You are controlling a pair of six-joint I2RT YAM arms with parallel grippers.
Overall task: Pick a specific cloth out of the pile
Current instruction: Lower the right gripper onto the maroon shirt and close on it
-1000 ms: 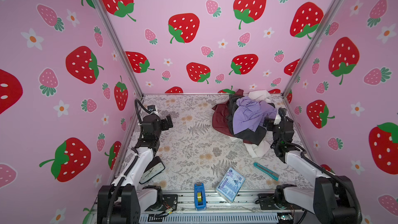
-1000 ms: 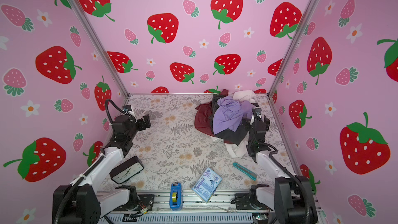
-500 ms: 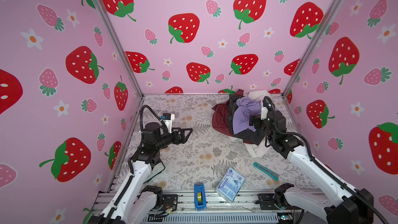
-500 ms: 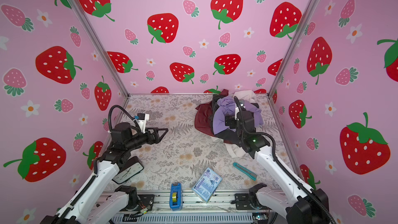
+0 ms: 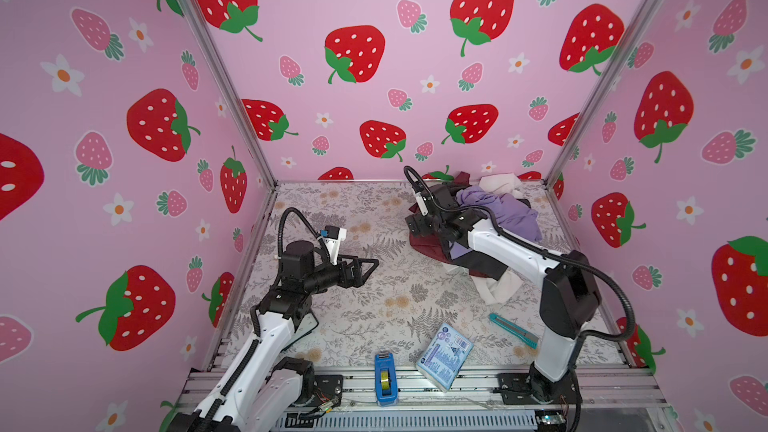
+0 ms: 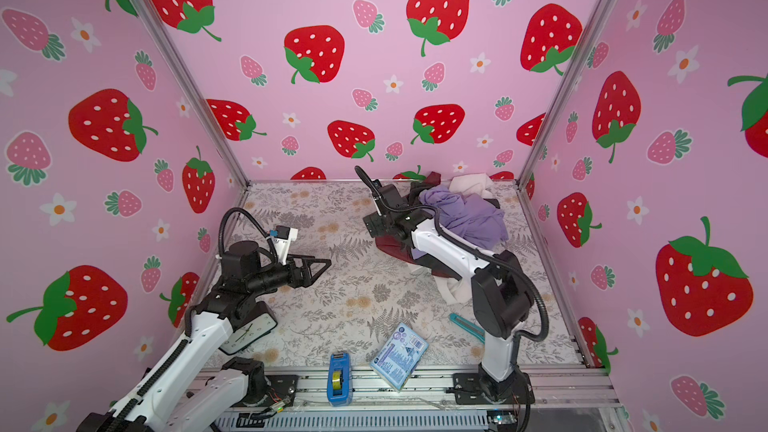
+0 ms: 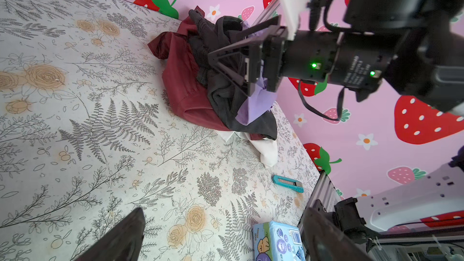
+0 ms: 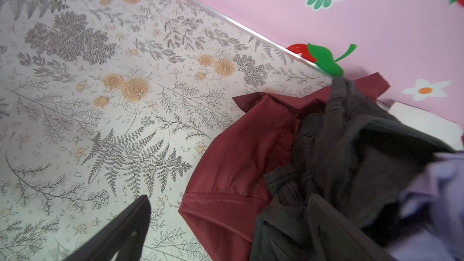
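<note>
The pile [image 5: 507,214] [image 6: 469,214] of lavender, black and white garments lies at the back right of the floral table. The cloth [image 5: 428,245] [image 6: 392,246] [image 7: 180,84] [image 8: 238,161], maroon with a slight sheen, pokes out from under the pile's left side, partly covered by a black garment [image 8: 351,146]. My right gripper [image 5: 415,224] [image 6: 372,226] [image 8: 226,224] hovers open just above the maroon edge, holding nothing. My left gripper [image 5: 370,265] [image 6: 322,264] [image 7: 223,237] is open and empty over the table's middle, pointing toward the pile.
A blue tissue pack [image 5: 444,355], a blue tape dispenser [image 5: 384,378] and a teal utility knife [image 5: 513,329] lie near the front edge. A clock [image 6: 249,332] lies under the left arm. Strawberry-print walls close in the back and sides.
Both arms have unfolded from their rest poses. The right gripper swung over the pile to its left edge; the left gripper reached out toward the table's middle.
</note>
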